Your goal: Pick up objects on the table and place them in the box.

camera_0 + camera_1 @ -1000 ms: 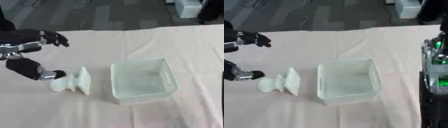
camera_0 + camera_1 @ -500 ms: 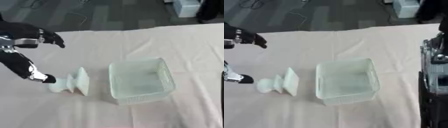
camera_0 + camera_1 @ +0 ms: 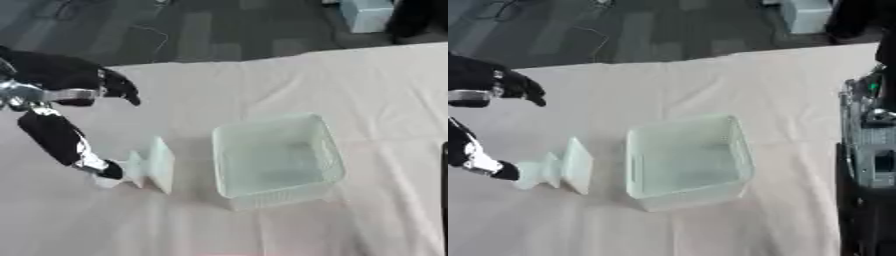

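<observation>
A pale whitish object (image 3: 149, 166) lies on its side on the cloth, with a wide flat end toward the box and a narrow end toward my left hand. My left hand (image 3: 63, 88) is open and spread. Its upper fingers (image 3: 121, 89) point right, well above the object. A lower black finger (image 3: 103, 169) reaches down and its tip is above the object's narrow end. The clear plastic box (image 3: 331, 159) stands just right of the object and looks empty. My right arm (image 3: 870, 150) shows along the right edge of the right eye view, and the hand's shape is unclear.
A light pink cloth (image 3: 262, 85) covers the table. Beyond its far edge lies dark carpet with a cable (image 3: 149, 35) and a pale blue-white box (image 3: 367, 12). Open cloth lies in front of and behind the clear box.
The left hand has turned slightly, its lower finger's tip above the narrow end. The upper fingers dropped slightly. The object and the box stayed put.
</observation>
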